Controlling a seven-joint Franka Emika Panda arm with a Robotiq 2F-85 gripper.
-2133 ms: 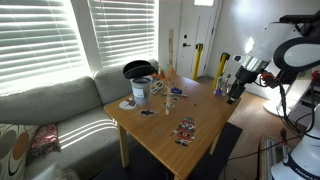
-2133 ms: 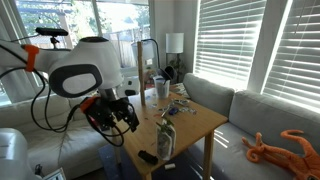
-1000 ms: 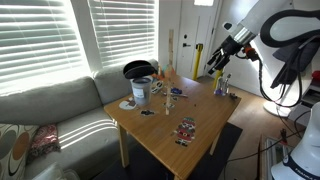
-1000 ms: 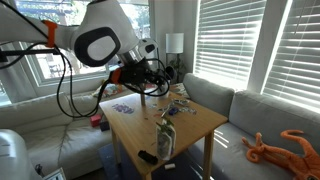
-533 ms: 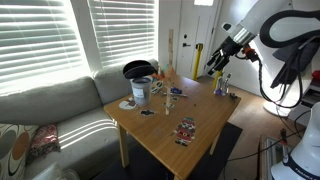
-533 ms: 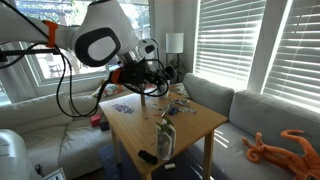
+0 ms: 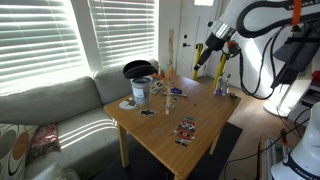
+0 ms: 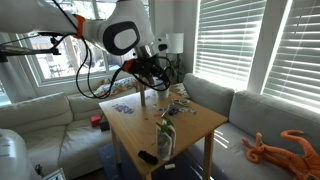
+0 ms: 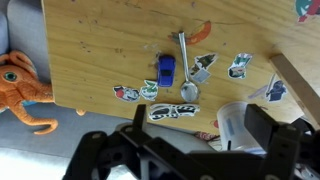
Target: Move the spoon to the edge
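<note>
Item: slim silver metal spoon (image 9: 185, 63). Lies flat on the large square light-brown wooden table (image 9: 100, 40), handle toward the table's middle, bowl toward the straight rim of the table (image 9: 85, 104), near it but not at it. Flanked by a small blue toy car (image 9: 165, 67) just beside the handle on one side and a pale paper sticker (image 9: 203, 70) at the other side, touching or nearly so. More stickers scattered around the bowl end. Just a thin light stroke in the exterior views.

Handling, as judged: light, rigid, smooth, probably slippery on the wood; not fragile. Sits low against the table, so offers little to pinch from above. Best taken across the narrow handle near its middle, closing on the two long sides and keeping clear of the car. Could also be slid toward the rim rather than lifted. Risks: skating sideways, pivoting about the bowl under an off-centre pinch, dragging a sticker along.

Jaws: spread wide, holding nothing, black fingers (image 9: 105, 150) framing the bottom of the wrist view, roughly over the spoon. Carried high above the table by the white robot arm (image 7: 250, 15).

Also present: white cup-like object (image 9: 235, 125) near the rim, partly hidden; orange plush octopus (image 9: 25, 90) off the table
</note>
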